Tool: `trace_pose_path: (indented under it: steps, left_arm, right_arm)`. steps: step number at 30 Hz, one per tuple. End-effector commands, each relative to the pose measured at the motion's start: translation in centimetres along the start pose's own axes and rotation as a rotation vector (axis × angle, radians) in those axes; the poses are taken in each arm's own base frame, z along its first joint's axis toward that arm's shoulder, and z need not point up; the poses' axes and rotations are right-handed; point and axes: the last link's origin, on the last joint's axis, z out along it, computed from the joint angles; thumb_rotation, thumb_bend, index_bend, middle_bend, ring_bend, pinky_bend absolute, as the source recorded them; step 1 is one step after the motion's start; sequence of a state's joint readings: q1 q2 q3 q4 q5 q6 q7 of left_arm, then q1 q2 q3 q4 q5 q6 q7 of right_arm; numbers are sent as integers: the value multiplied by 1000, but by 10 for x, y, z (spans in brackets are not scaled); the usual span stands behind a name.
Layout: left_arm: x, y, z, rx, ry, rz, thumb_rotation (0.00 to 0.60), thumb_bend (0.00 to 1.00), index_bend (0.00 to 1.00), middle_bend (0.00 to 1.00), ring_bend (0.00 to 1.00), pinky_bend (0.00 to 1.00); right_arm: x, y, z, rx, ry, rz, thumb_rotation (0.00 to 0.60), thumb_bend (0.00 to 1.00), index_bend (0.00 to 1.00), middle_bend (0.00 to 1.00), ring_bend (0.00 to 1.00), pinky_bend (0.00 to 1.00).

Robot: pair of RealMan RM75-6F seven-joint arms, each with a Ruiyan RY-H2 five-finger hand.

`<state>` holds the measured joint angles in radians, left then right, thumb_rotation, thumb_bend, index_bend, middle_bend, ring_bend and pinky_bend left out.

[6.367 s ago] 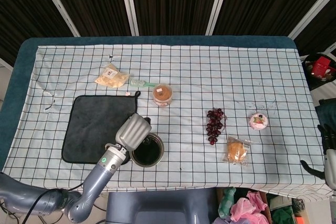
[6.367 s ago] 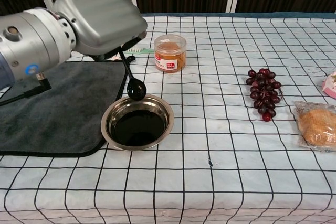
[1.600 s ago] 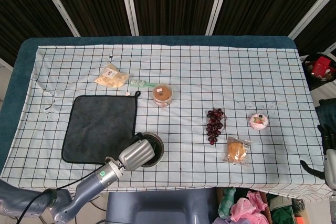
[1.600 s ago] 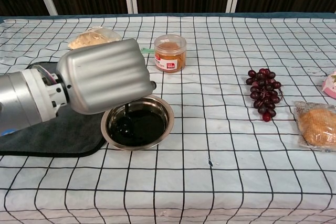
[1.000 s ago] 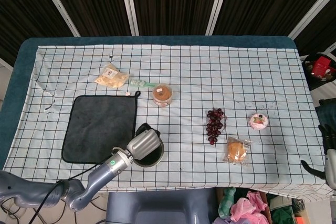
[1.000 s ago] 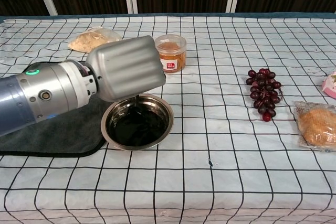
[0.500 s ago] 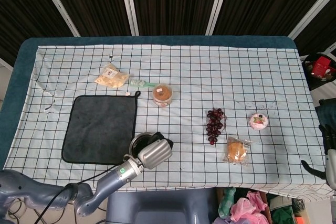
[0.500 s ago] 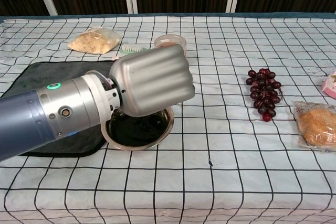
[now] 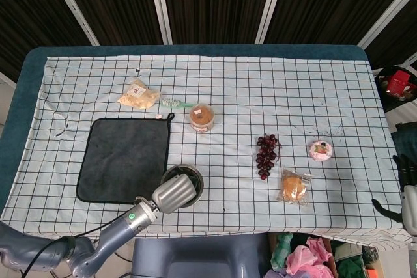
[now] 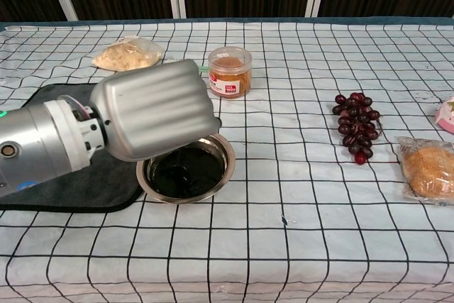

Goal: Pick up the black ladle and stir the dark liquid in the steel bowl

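Note:
The steel bowl (image 10: pixel 226 151) of dark liquid (image 10: pixel 186 171) stands near the table's front edge, just right of the grey cloth. My left hand (image 10: pixel 152 108) hovers fisted over the bowl's left rear part and hides that side of it. The black ladle is covered by the hand in both views, so I see neither its handle nor its scoop. From the head view the left hand (image 9: pixel 173 193) overlaps the near-left rim of the bowl (image 9: pixel 197 180). My right hand (image 9: pixel 405 193) hangs off the table's right edge, fingers apart and holding nothing.
A grey cloth (image 9: pixel 124 157) lies left of the bowl. Behind it stand an orange-lidded jar (image 10: pixel 230 71), a snack bag (image 10: pixel 128 53) and a green brush (image 9: pixel 172 103). Grapes (image 10: pixel 357 124), a bagged bun (image 10: pixel 429 168) and a small pink cup (image 9: pixel 320 150) lie to the right.
My left hand has circled over the bowl, swinging to its right side half a second ago and now back to the left. The ladle, seen dipping into the liquid earlier, is now hidden.

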<state>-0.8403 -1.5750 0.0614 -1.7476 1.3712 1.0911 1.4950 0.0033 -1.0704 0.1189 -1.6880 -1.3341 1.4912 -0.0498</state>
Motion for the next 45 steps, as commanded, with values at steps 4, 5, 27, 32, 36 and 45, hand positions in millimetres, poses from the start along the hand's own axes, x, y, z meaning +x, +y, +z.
trace_pose_path:
  steps: [4, 5, 27, 32, 36, 45]
  left_arm:
    - [-13, -8, 1, 23, -35, 1, 600, 472, 694, 1000, 993, 973]
    - [-14, -10, 4, 28, -34, 4, 600, 472, 694, 1000, 993, 973]
    - [-14, -5, 46, 56, -15, -29, 600, 409, 619, 1000, 992, 973]
    - [-16, -6, 44, 62, -36, -50, 600, 307, 508, 1000, 987, 973]
    - [-18, -8, 42, 65, -56, -55, 600, 150, 276, 1000, 983, 972]
    - [3, -33, 36, 159, 20, -60, 600, 128, 213, 976, 956, 964]
  right_arm:
    - [-1, 0, 0, -6, -1, -4, 600, 115, 32, 9, 63, 217]
    - [-1, 1, 0, -7, -1, -5, 600, 115, 32, 8, 63, 217]
    - [-1, 2, 1, -12, 2, -2, 600, 115, 32, 8, 63, 217]
    - [-1, 2, 1, -12, 1, -3, 600, 114, 32, 8, 63, 217]
    - [-1, 2, 1, -13, -1, -4, 600, 115, 32, 8, 64, 217]
    - [0, 2, 1, -13, 2, -3, 600, 115, 32, 8, 63, 217]
